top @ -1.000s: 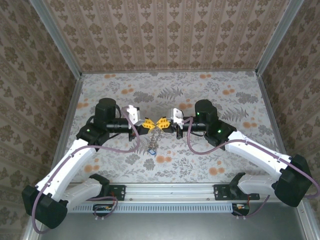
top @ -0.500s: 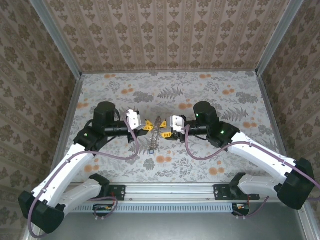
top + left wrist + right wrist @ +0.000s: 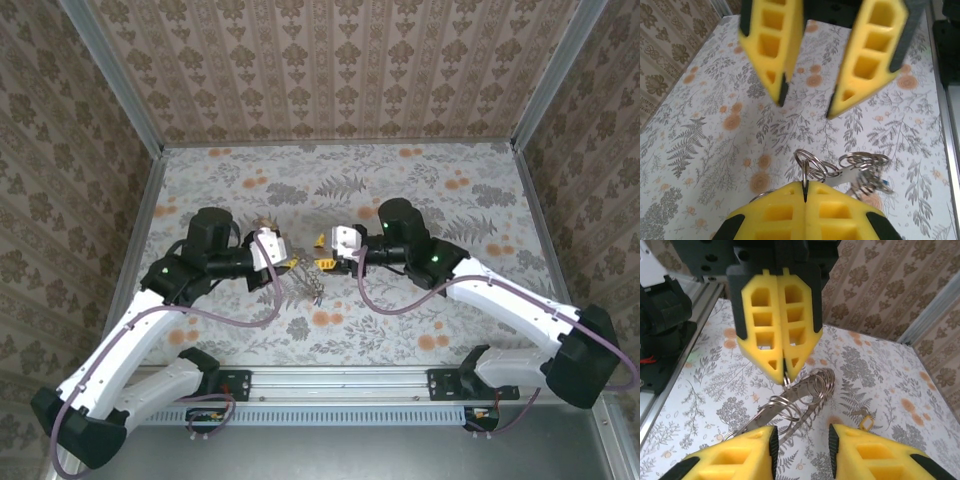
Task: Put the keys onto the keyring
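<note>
The keyring (image 3: 807, 390) is a grey metal strip strung with several wire rings, hanging above the floral table. My left gripper (image 3: 805, 186) is shut on one small ring at its end, and it also appears from the front (image 3: 784, 374). My right gripper (image 3: 801, 432) stands open, its fingers beside the strip without pressing it. From the left wrist view it faces me with spread jaws (image 3: 806, 107). A speck of blue key (image 3: 884, 181) sits among the far rings (image 3: 862, 165). A brass-gold key (image 3: 866, 423) lies on the table.
In the top view both grippers meet at the table's middle (image 3: 305, 262) with the keyring (image 3: 311, 281) dangling between them. Patterned walls (image 3: 330, 70) enclose the back and sides, and a metal rail (image 3: 340, 385) runs along the near edge.
My right gripper has opened and let go of the keyring. Both grippers have come down a little, and the keyring now hangs from the left gripper alone.
</note>
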